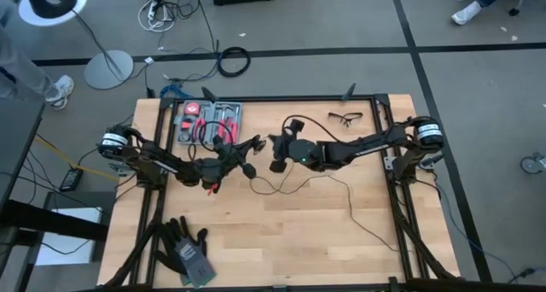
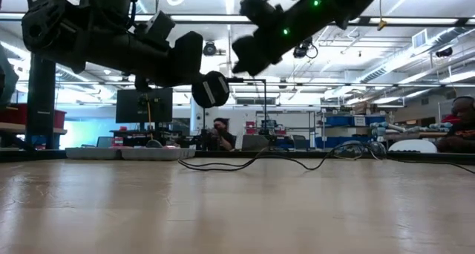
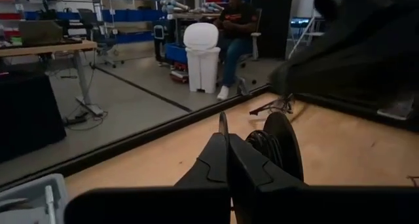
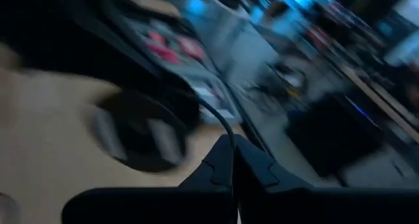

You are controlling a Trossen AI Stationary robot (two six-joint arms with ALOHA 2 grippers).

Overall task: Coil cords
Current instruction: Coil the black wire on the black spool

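The thin black cord (image 1: 348, 194) trails slack across the wooden table toward the near right; in the low view it lies on the far part of the table (image 2: 297, 162). Its round black puck (image 2: 211, 89) hangs in the air at the table's middle, beside my left gripper (image 1: 241, 159), with turns of cord next to it (image 3: 262, 142). My left gripper (image 3: 226, 152) is shut on the cord. My right gripper (image 1: 275, 154) faces it closely from the right and is also shut on the cord (image 4: 231, 155). The puck shows blurred in the right wrist view (image 4: 141, 135). My left gripper pinches the thin cord (image 3: 222, 122) between its two shut fingers, close beside the puck (image 3: 283, 142). The puck is lifted clear of the table, standing on edge next to the fingers. My right gripper pinches the cord (image 4: 219, 122) between its shut fingers; a strand runs out past the fingertips toward the puck. The cord beyond it hangs slack to the table.
A grey tool tray (image 1: 210, 121) with red-handled tools stands at the far left. Black glasses (image 1: 345, 117) lie at the far right. Dark gloves (image 1: 185, 249) lie at the near left. A seated person (image 3: 232, 27) is in the room beyond.
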